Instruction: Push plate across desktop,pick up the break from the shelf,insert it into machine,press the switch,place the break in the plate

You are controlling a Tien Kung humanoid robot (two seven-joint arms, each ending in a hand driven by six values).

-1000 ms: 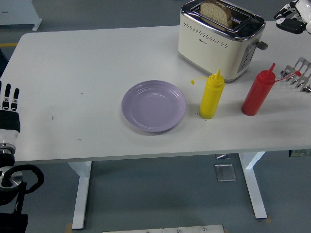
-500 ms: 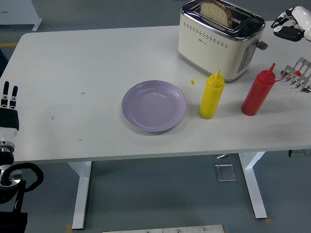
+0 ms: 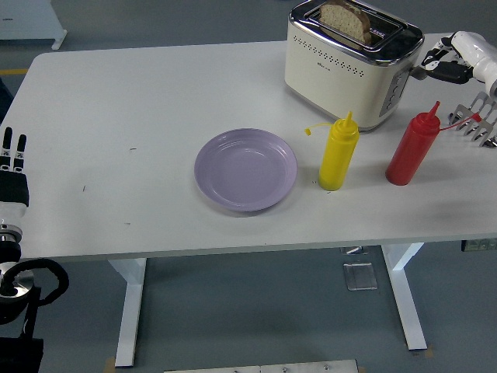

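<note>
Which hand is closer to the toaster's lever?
The right hand: it is just beside the lever on the toaster. The left hand rests at the table's far left edge.

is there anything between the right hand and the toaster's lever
Nothing visible. The right hand sits just right of the toaster, its fingertips close to the lever with only open air between. The red squeeze bottle stands nearer the camera, below that path.

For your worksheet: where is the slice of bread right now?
In the head view the bread stands in the top slot of the cream toaster, far right of the table, behind the yellow bottle.
</note>
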